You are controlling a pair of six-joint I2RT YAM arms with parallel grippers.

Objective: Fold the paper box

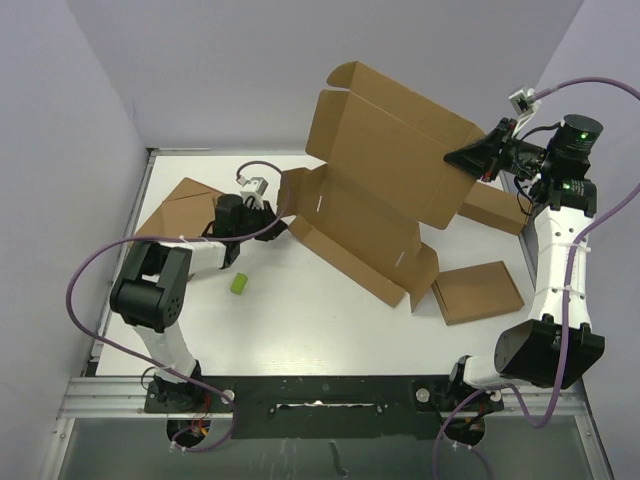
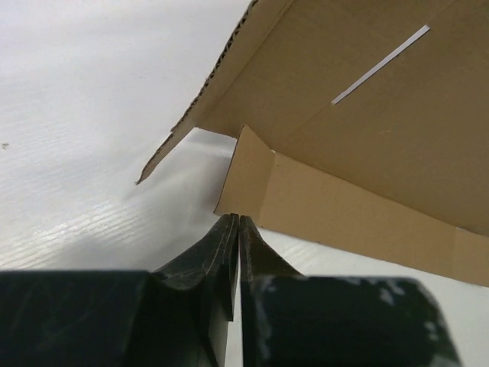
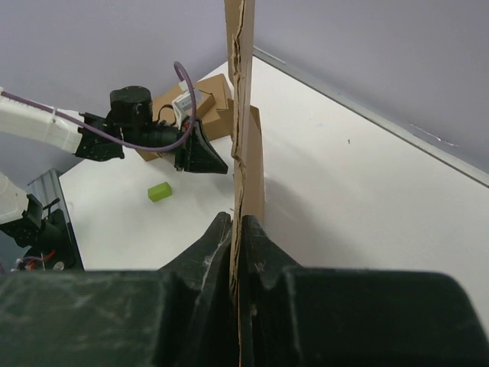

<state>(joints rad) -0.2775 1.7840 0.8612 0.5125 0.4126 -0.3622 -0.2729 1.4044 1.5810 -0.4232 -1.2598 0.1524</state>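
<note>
1. You are working on a white table closed in by pale lavender walls.
2. The paper box sits in the middle of the table, half unfolded. Its base and low front wall rest on the surface, and its big lid panel is tilted up toward the back wall.
3. Your right gripper is clamped on the right edge of that raised panel. In the right wrist view both fingers press against the cardboard edge, which runs straight up between them.
4. Your left gripper lies low over the table at the box's left end. In the left wrist view its fingers are pressed together with only a hairline between them. Their tips meet the lower corner of a small side flap. You cannot tell from here whether any cardboard is caught between them.
5. A slot in the panel above that flap shows as a thin white line.
6. A small green block lies on the table near the left arm, apart from the box.
7. Flat brown boxes lie around the box: one at the left behind the left arm, one just right of the front wall, and one near the right arm.
</note>
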